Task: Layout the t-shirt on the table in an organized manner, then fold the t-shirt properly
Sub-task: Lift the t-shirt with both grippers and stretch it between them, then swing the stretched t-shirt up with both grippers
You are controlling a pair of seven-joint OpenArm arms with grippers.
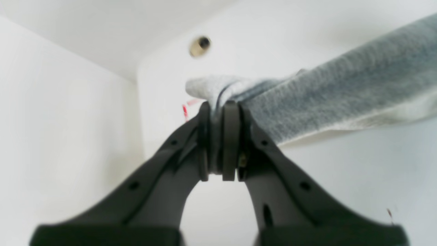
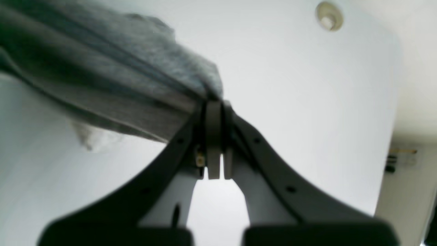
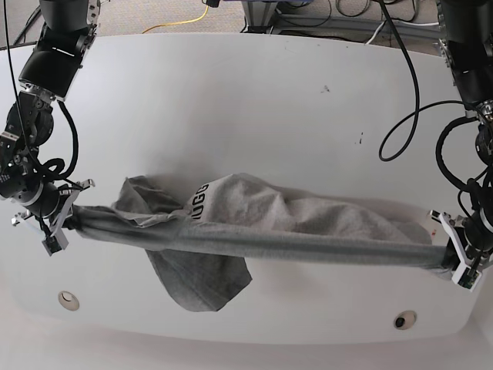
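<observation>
Your left gripper point(image 1: 220, 112) and right gripper point(image 2: 215, 104) each pinch an end of the grey t-shirt point(image 3: 254, 223), stretched taut above the table point(image 3: 246, 100), whose black lettering only the base view shows.

Beyond the far edge I see carpeted floor point(image 3: 146, 15) with a yellow cable point(image 3: 179, 23) curving across it. Dark and pale cables point(image 3: 339, 11) tangle by a metal frame leg point(image 3: 258, 15). My right wrist view shows a pale wall point(image 2: 406, 184), blurred.

T-shirt point(image 3: 254, 223) taut between both hands, above table point(image 3: 246, 100)
</observation>
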